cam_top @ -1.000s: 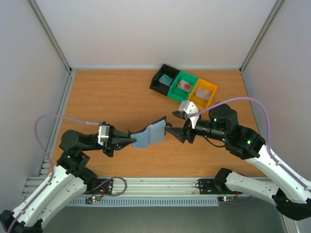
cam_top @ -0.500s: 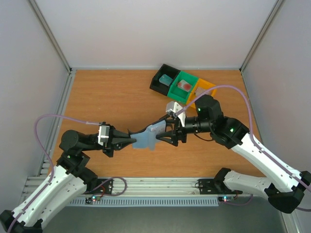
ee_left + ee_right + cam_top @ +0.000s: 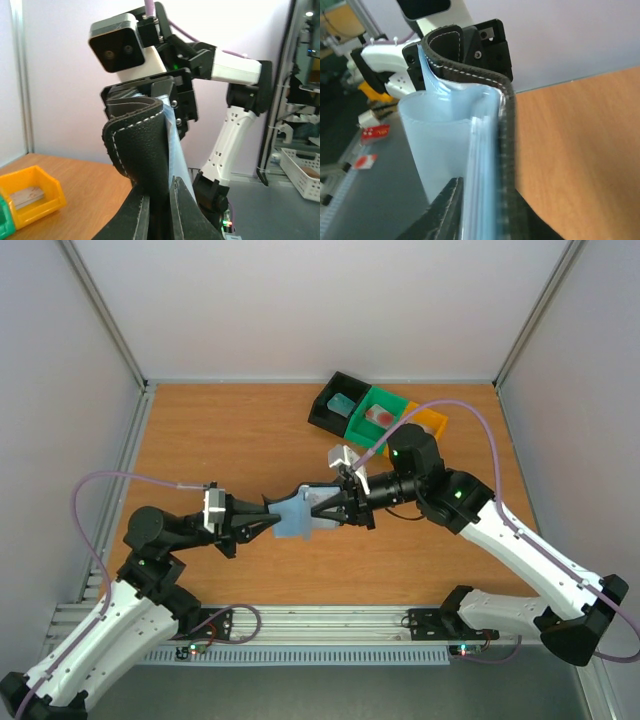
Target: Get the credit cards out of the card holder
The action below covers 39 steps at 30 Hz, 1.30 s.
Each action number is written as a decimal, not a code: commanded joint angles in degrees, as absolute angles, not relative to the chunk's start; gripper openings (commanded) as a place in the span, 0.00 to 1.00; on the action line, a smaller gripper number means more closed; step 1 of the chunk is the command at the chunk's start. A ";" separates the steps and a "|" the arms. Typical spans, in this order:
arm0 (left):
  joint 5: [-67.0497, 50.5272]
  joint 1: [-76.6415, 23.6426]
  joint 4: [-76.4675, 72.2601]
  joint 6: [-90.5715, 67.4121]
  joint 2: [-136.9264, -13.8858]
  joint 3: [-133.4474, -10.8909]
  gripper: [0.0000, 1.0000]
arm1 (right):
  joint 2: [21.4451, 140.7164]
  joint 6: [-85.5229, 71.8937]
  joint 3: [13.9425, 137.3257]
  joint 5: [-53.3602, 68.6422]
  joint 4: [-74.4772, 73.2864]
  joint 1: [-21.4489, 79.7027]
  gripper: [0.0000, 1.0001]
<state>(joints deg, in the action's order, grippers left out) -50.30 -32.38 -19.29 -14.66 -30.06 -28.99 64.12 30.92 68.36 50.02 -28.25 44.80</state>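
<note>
The card holder [image 3: 298, 517], black outside with pale blue pockets, hangs above the table's middle between both arms. My left gripper [image 3: 268, 524] is shut on its left edge; in the left wrist view the black cover [image 3: 137, 145] stands pinched between the fingers [image 3: 159, 192]. My right gripper [image 3: 320, 508] is shut on the opposite edge, one finger on the blue pockets [image 3: 445, 135], the other on the black cover [image 3: 485, 197]. A teal credit card [image 3: 343, 404] lies in the black tray, a red one [image 3: 380, 416] in the green tray, a pale one [image 3: 24, 195] in the orange tray.
The black tray [image 3: 322, 412], green tray [image 3: 388, 397] and orange tray [image 3: 434, 420] stand in a row at the back right; my right arm covers part of the orange one. Grey walls enclose the wooden table [image 3: 220, 440] on three sides.
My right gripper has travelled left to the card holder and closed on its right edge. The left gripper has kept its grip and place.
</note>
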 commanded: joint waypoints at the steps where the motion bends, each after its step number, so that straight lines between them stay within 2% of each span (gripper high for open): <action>1: -40.94 -32.43 -17.10 -18.16 -30.98 -28.65 0.00 | 64.42 27.72 69.87 52.75 -27.28 44.63 0.15; 3: -42.16 -32.43 -16.95 -17.83 -31.24 -28.27 0.01 | 64.34 26.08 69.75 49.80 -27.37 44.65 0.06; 4: -43.40 -32.48 -16.92 -17.21 -31.40 -28.01 0.10 | 64.34 25.10 69.64 48.70 -27.18 44.64 0.02; 7: -43.64 -32.51 -15.16 -16.19 -31.79 -27.56 0.49 | 65.16 20.64 69.65 41.37 -26.51 45.31 0.01; 10: -41.45 -32.52 -13.65 -16.01 -32.27 -27.23 0.75 | 67.17 20.16 72.03 30.18 -29.02 49.38 0.01; 13: -40.63 -32.52 -13.55 -15.62 -32.44 -27.03 0.86 | 68.95 18.40 74.19 20.25 -30.60 53.30 0.01; 15: -38.78 -32.52 -13.30 -15.41 -32.43 -27.01 0.88 | 69.75 17.76 75.22 14.65 -30.94 55.50 0.01; 17: -37.43 -32.47 -12.92 -14.62 -32.53 -26.94 0.81 | 70.76 18.17 76.53 11.14 -32.14 57.64 0.01; 18: -37.14 -32.51 -12.73 -14.27 -32.60 -26.86 0.74 | 71.24 18.67 77.38 9.99 -32.89 58.64 0.01; 22: -37.15 -32.52 -11.60 -13.13 -32.17 -26.69 0.30 | 70.95 19.62 78.35 11.04 -33.43 59.49 0.01; 26: -39.09 -32.52 -12.17 -13.39 -31.68 -26.48 0.01 | 69.10 21.99 78.59 13.45 -34.05 59.42 0.01; 29: -39.40 -32.52 -12.40 -13.62 -31.42 -26.55 0.00 | 67.84 24.40 79.19 17.59 -35.99 58.90 0.07; 33: -42.20 -32.19 -14.90 -15.87 -30.95 -26.48 0.00 | 62.84 26.95 74.62 25.81 -35.74 53.51 0.28; 35: -45.97 -32.08 -17.40 -17.29 -30.90 -26.35 0.00 | 61.22 25.99 72.48 31.09 -34.84 50.60 0.31; 39: -50.43 -32.08 -19.48 -19.11 -31.27 -26.76 0.00 | 61.62 25.34 71.55 32.44 -35.30 49.97 0.33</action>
<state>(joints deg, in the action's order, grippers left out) -44.62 -32.23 -12.60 -16.53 -31.73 -26.76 60.86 24.93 72.84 26.04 -36.01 50.26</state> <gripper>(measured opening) 0.047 0.312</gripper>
